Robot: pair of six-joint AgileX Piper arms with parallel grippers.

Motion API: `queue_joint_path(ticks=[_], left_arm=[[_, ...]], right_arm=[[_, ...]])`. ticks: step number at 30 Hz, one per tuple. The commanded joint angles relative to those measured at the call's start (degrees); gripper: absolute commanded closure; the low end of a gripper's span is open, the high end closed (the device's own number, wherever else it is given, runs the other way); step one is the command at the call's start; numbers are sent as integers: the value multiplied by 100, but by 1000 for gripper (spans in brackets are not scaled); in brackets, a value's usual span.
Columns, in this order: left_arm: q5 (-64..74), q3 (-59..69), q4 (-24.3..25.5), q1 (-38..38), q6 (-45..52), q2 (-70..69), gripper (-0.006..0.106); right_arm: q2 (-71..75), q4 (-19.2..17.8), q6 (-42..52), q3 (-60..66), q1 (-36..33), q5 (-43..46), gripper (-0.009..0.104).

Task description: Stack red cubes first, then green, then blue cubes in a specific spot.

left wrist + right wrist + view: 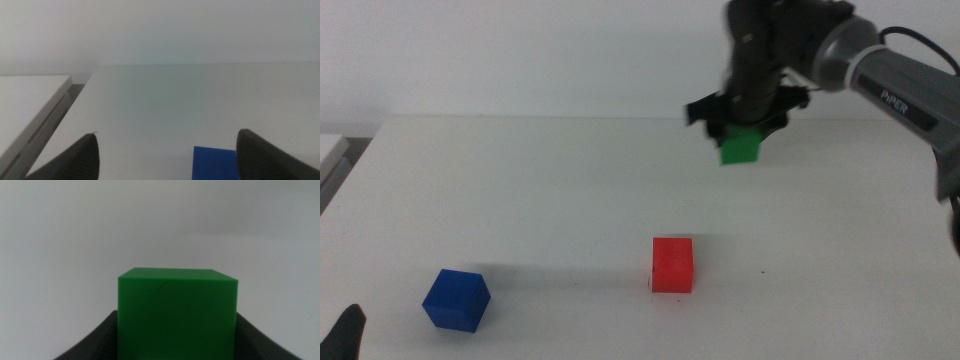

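The right gripper (744, 128) holds the green cube (740, 146) in the air, fingers clamped on opposite flat faces, well behind the red cube (672, 265) on the white surface (550, 190). The cube looks light, rigid and smooth. The left gripper (165, 160) waits, fingers spread; its wrist view shows the blue cube (214, 163) just ahead.

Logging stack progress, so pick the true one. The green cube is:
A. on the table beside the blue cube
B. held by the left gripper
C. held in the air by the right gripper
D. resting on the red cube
C: the right gripper is shut on the green cube, which hangs clear above the table, away from the red cube.
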State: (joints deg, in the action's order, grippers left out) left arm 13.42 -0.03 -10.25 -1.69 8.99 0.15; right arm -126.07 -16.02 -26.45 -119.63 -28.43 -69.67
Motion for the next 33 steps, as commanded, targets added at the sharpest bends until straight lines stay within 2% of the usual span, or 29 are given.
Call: queue_joint_path(ticks=[1,8,13,24,33], left_arm=[[-77,3,15,4,7,-15,7],[-77,3,15,4,7,-15,7],[-77,3,15,4,18,-15,7],[-87,3,15,4,20,-15,7],[-87,3,15,4,20,-15,7]], right_arm=[[552,-415,-741,693,-545,-29,95],[1397,-316,-1891,1835,-1489,-29,95],[1505,-291,-2463,2224,-1876,-29,95],[1491,-112,-2677,2825,-2005,891,95],[1435,-435,-2929,2882,-2005,990,96]])
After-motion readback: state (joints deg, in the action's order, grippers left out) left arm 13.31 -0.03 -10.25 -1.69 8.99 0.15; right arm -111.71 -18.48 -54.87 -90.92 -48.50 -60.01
